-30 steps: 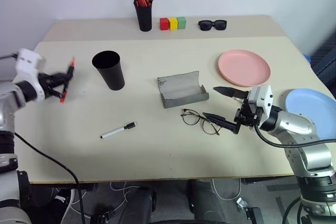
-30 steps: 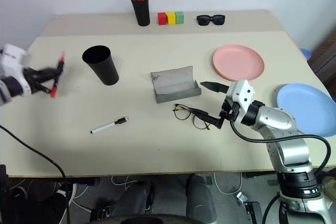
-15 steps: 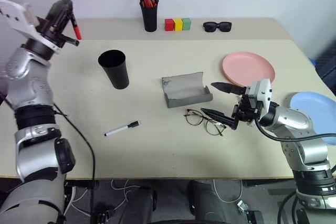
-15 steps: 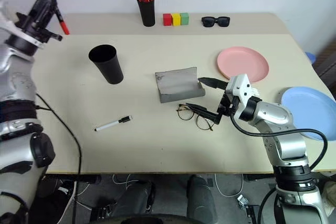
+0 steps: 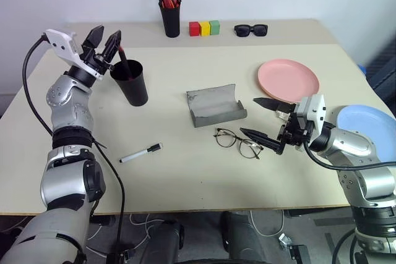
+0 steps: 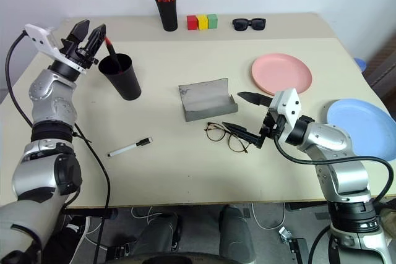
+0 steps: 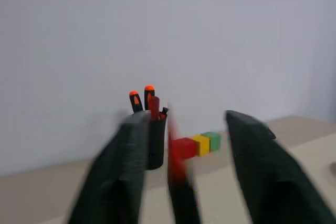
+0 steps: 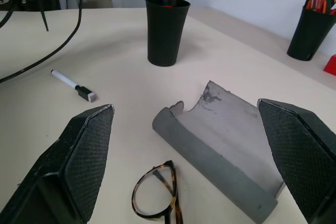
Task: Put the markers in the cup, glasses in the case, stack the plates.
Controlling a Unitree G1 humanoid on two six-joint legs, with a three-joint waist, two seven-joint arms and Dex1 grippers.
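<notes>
Red-capped marker (image 5: 123, 59) half hidden in cup (image 5: 130, 85)

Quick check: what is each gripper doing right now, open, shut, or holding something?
Left gripper: open above the cup, with the red-capped marker dropping into it.
Right gripper: open, holding nothing, by the glasses.

Along the table's (image 5: 185, 171) far edge stand a pot of orange-topped pens (image 5: 169, 10), three coloured blocks (image 5: 204, 28) and black sunglasses (image 5: 250, 29).

Open case (image 8: 231, 129) lies between glasses (image 8: 157, 198) and cup (image 8: 167, 30).
</notes>
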